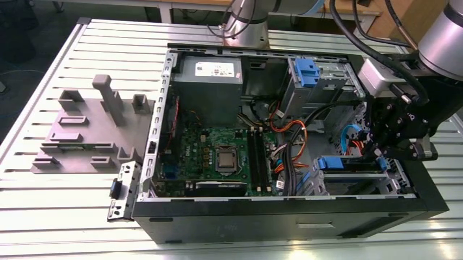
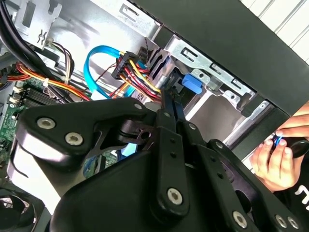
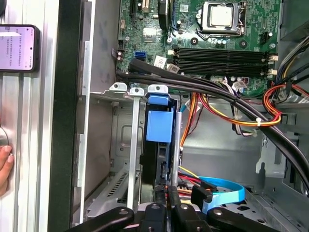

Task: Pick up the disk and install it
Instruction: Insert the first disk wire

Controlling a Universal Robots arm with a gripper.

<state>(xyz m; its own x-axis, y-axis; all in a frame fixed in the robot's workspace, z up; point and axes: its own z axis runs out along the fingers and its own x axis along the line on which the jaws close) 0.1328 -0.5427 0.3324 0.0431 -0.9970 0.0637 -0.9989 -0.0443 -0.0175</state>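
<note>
The disk [image 3: 158, 126] stands on edge in the grey drive cage [image 3: 123, 140] at the case's front corner, its blue carrier end facing up. In the exterior view the disk's blue end [image 1: 339, 162] lies at the case's right, close under my gripper [image 1: 378, 154]. In both wrist views my gripper [image 3: 166, 191] is nearly shut, its fingers close together. The gripper's tip [image 2: 170, 94] meets the disk's silver edge [image 2: 163, 72] beside a blue tab [image 2: 193, 82]. I cannot tell whether anything is pinched between the fingers.
The open computer case [image 1: 289, 208] lies on a slatted table. A second blue-latched bay [image 1: 307, 73] and the power supply [image 1: 210, 76] sit at its far side. Cable bundles [image 3: 227, 104] and a blue cable [image 3: 224, 189] crowd the cage. A person's hand [image 2: 275, 154] is beside the case.
</note>
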